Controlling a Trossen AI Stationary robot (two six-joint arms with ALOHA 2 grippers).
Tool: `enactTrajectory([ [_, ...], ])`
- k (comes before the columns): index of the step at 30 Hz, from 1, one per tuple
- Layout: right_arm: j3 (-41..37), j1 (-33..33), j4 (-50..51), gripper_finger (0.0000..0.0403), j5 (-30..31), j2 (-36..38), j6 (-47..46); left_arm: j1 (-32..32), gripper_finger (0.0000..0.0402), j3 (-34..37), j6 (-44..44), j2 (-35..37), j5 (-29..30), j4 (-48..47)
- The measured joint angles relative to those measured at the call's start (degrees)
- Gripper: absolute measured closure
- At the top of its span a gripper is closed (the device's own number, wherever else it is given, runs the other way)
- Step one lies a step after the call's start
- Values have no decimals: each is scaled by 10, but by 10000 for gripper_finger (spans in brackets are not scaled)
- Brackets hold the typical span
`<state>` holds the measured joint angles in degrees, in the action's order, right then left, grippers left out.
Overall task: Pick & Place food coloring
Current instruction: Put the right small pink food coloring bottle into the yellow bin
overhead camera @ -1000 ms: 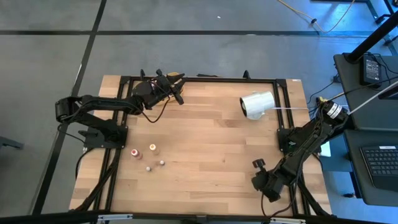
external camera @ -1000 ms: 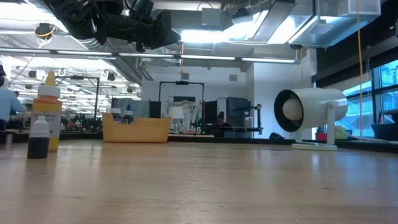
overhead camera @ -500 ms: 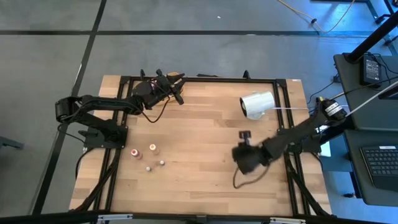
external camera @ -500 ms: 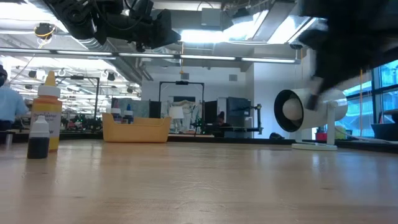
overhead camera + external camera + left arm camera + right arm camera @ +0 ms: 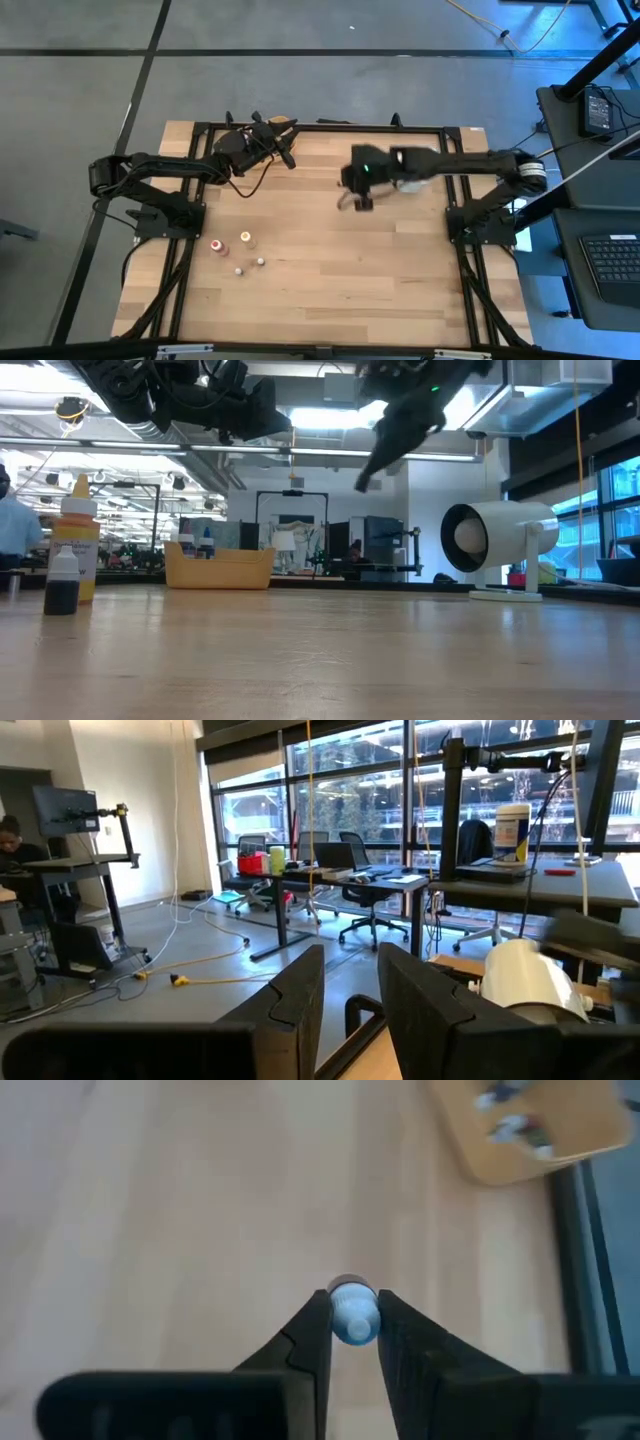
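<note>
Your right hand [image 5: 352, 1342] is clamped on one small food coloring bottle [image 5: 352, 1318], pale blue cap showing between the fingers, and is carried above the far middle of the desk [image 5: 330, 260]. The yellow-orange tray [image 5: 530, 1130] lies ahead of it at the far edge, with a few bottles already inside; this appears to be the carry-to-tray step. Keep the grip firm and the bottle level, since it is pinched only near the fingertips and could twist out. Bring it over the tray's open middle rather than its rim, lower until it is just above the tray floor, then release.

Your left hand [image 5: 350, 990] waits at the far left of the desk, near the tray, fingers slightly apart and holding nothing; steer clear of it on approach. Four more bottles [image 5: 237, 254] stand at the near left. The white cylinder [image 5: 420, 170] sits beneath your right arm.
</note>
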<state>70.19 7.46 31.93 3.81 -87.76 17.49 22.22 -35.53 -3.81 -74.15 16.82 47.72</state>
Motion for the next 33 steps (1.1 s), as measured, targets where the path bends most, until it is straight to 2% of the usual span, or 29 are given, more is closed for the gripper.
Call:
enactTrajectory([
  [4, 68, 47, 6, 334, -33, -62, 20, 0, 308, 0, 0, 0, 0, -5],
  [8, 147, 78, 56, 330, -55, -147, 42, 0, 306, 0, 0, 0, 0, -21],
  [13, 210, 95, 60, 331, -54, -238, 60, 0, 310, 0, 0, 0, 0, -47],
  [22, 231, 106, 57, 325, -54, -318, 76, 0, 311, 0, 0, 0, 0, -118],
  [27, 232, 109, 58, 324, -54, -338, 71, 0, 311, 0, 0, 0, 0, -158],
  [33, 232, 109, 57, 323, -54, -344, 79, 0, 309, 0, 0, 0, 0, -158],
])
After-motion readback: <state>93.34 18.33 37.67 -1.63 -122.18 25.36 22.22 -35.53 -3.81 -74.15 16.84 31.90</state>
